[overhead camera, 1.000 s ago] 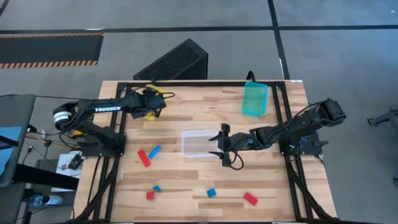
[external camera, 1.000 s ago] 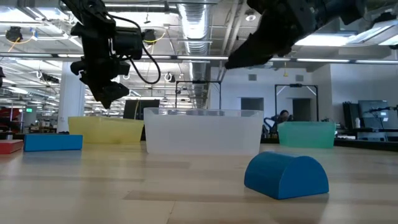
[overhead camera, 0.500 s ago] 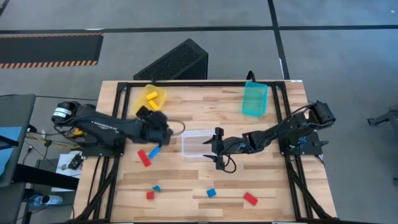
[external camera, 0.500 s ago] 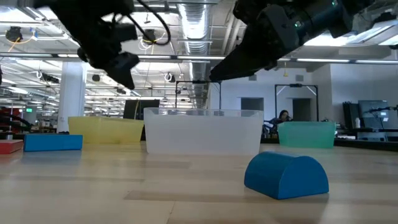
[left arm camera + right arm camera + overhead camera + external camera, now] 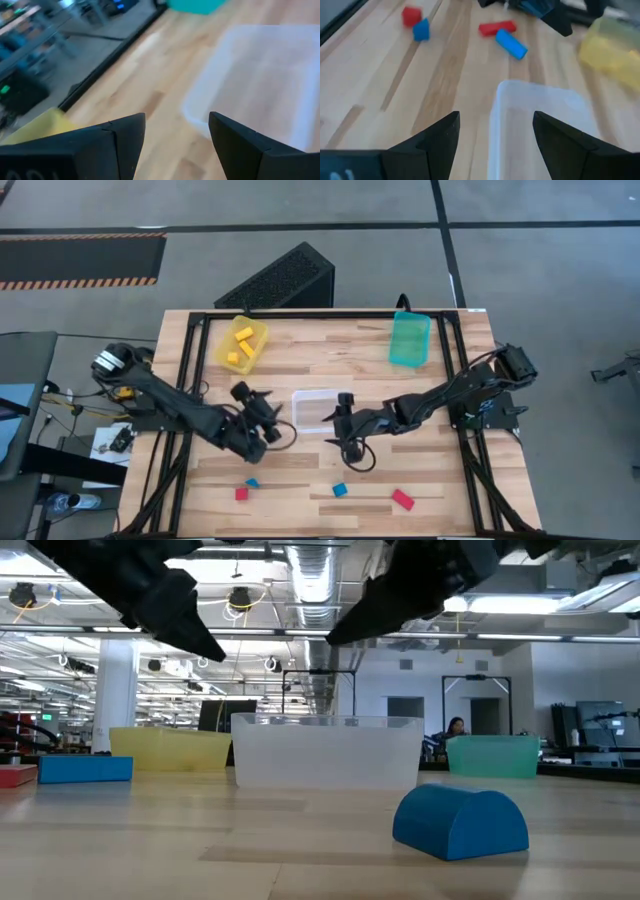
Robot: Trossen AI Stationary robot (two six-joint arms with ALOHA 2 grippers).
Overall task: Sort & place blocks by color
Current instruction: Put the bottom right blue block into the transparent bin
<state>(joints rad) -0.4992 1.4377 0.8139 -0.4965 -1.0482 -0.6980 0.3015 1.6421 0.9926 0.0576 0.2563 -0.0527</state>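
Observation:
The red bar and the blue round-edged bar lie on the table to the left of the clear bin; in the high view my left arm covers them. Two small red and blue blocks, a blue block and a red block lie near the near edge. Yellow blocks sit in the yellow bin. My left gripper is open, above the table just left of the clear bin. My right gripper is open at the bin's near edge.
The teal bin stands at the far right of the table. In the low view a blue half-round block lies close to the camera, with a blue bar and a red piece at the left. Bare wood lies between the bins.
My left gripper has swung from over the yellow bin at the far left toward the near edge and the right, ending beside the clear bin's left side. My right gripper has moved left along the clear bin toward its near edge. The blocks and bins have stayed put.

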